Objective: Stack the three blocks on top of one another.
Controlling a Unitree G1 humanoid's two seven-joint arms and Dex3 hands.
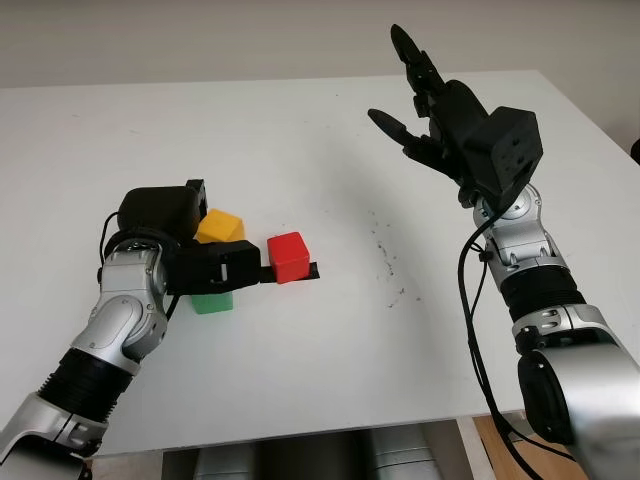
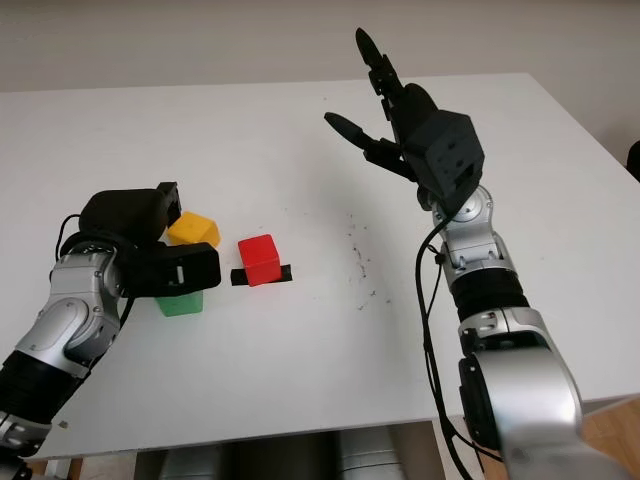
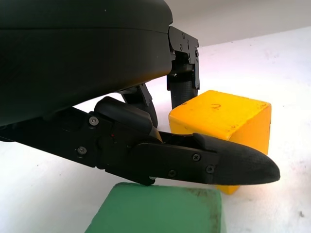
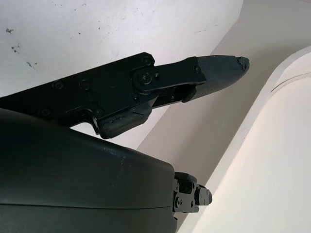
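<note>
No stack yet: all three blocks sit on the table (image 1: 330,400), so I read this as the first pick in hand. My left hand (image 1: 235,265) is low over the cluster at the left of the table, holding nothing. One finger (image 3: 228,162) reaches out over the green block (image 1: 212,301), which is mostly hidden under the hand, and a black strip lies on the table under the red block (image 1: 289,256), its ends poking out beyond it. The yellow block (image 1: 220,227) is just behind the hand, tilted, one edge looking raised; whether it leans on the green one I can't tell. Red stands apart to the right of the other two. The fingers haven't closed on anything, and they don't touch red. My right hand (image 1: 425,95) is open and up in the air, well apart over the far right of the table. Next move, my guess: settle on one block, close on it, lift clear and set it square on another, minding that tilted yellone one. Table is plain white with some dark specks near the middle, pale wall behind, table edge close to me.
</note>
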